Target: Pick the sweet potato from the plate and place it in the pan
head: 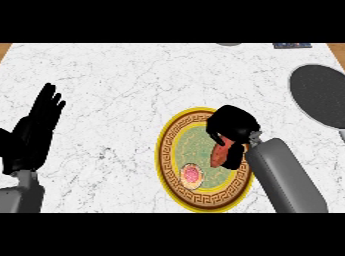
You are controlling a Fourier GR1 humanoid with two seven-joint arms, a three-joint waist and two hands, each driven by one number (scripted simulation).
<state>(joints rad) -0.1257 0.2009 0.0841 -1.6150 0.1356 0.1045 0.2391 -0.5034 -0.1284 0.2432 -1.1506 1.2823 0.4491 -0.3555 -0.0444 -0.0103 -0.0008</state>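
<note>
Head view
Counter: white marbled top [131,75] filling most of the view, with wooden strips showing at the far left and far right corners.
Plate: round, yellow-rimmed with a dark key pattern and a green centre [176,150], lying right of the middle, near the lower edge.
Sweet potato: reddish-orange, elongated [221,152], over the right half of the plate, its upper end hidden by the fingers.
Right hand: black [232,125], over the plate's upper right part, fingers curled down round the upper end of the sweet potato; the grey forearm [286,175] comes in from the lower right and covers the plate's right rim.
Sweet potato to right hand: directly beneath the curled fingers, sticking out below them toward the lower edge; whether it touches the plate cannot be told.
Small round item: pink centre, pale rim [193,174], on the plate's lower part, just left of the sweet potato.
Pan: dark, round, grey-rimmed [326,95] at the right edge, handle running toward the lower right, well apart from the plate.
Left hand: black [38,125], resting at the left edge, fingers straight and upward, holding nothing.
</note>
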